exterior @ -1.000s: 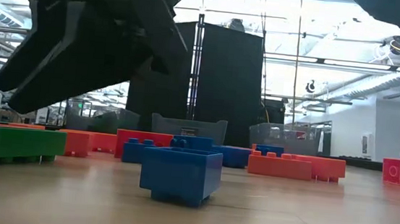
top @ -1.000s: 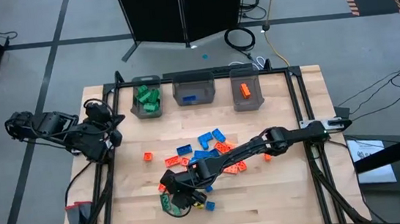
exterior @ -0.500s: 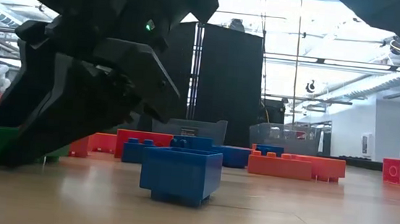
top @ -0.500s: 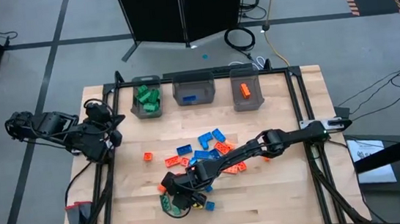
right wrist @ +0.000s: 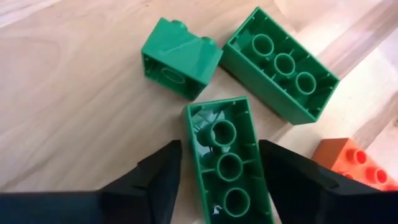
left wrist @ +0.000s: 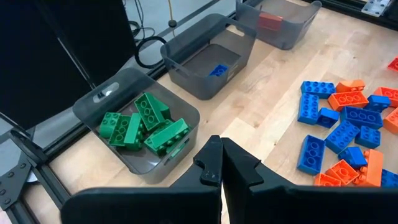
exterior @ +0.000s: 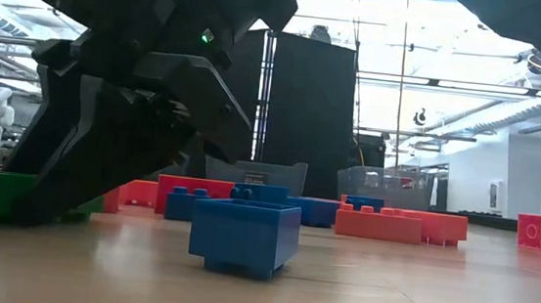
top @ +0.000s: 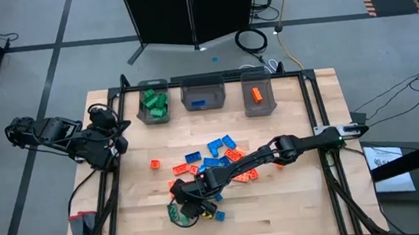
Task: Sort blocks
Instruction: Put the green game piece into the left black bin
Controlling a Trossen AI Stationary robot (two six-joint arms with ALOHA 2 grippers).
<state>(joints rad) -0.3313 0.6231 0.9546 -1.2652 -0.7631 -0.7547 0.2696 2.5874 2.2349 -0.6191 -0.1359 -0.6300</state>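
Three bins (top: 203,95) behind blocks (top: 217,157) mid-table (top: 295,202).

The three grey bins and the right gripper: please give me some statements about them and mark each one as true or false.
1. The bin with green blocks holds several bricks. True.
2. The middle bin is full of orange-red bricks. False: only one blue brick shows in it.
3. The right gripper has its fingers on either side of a long green brick lying studs-down. True.
4. The left gripper is over the blue pile. False: it waits at the table's left edge.
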